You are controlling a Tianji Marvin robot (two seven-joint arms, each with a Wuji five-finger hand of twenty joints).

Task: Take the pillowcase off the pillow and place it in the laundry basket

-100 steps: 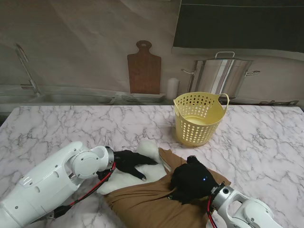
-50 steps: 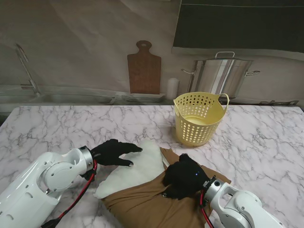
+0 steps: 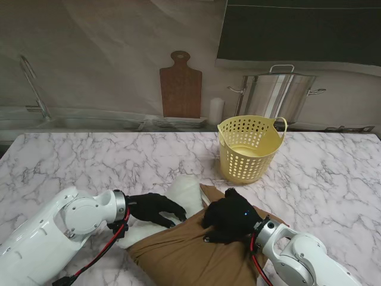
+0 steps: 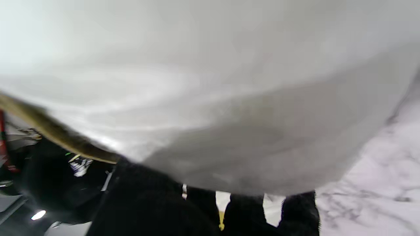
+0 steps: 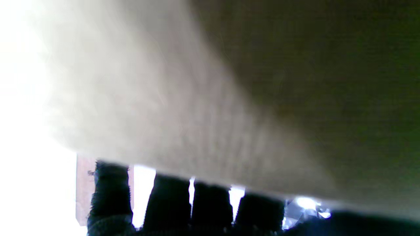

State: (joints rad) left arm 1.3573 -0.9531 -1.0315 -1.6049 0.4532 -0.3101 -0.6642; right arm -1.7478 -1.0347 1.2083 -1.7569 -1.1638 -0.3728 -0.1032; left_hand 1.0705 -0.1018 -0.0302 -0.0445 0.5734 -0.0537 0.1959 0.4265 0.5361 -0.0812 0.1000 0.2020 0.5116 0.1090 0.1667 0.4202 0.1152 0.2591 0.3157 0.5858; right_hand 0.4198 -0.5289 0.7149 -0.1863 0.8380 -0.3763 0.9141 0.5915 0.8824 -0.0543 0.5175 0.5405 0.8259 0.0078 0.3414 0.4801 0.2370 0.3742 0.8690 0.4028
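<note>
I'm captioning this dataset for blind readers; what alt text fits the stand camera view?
Two black-gloved robot hands work a white pillow half out of a brown pillowcase on a marble table: the left hand rests on the pillow, the right hand presses the pillowcase. A yellow perforated laundry basket stands beyond.

pillow (image 3: 178,196) left of pillowcase (image 3: 190,253) — basket (image 3: 249,149) behind

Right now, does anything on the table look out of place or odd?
Only the pillow: its white end sticks out of the brown pillowcase, half undressed. The yellow laundry basket stands upright. Nothing looks spilled or damaged.
</note>
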